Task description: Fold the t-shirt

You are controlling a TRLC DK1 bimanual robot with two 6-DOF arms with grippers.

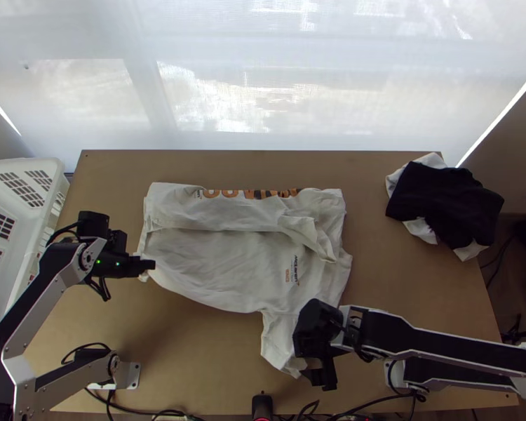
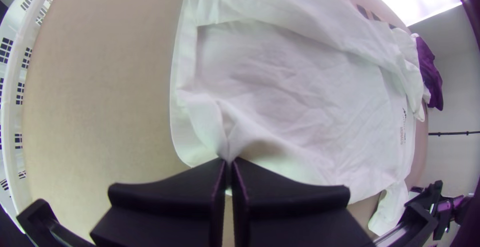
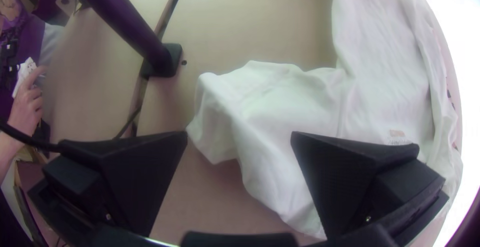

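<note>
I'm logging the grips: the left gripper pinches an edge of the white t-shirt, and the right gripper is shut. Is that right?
Not quite: the right gripper is open, its fingers standing apart in the right wrist view. The left gripper does pinch an edge of the white t-shirt.

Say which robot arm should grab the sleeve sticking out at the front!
The right, I think. The right end effector is open around part of the sleeve, while the left end effector is farther away, shut on another edge of the shirt.
</note>
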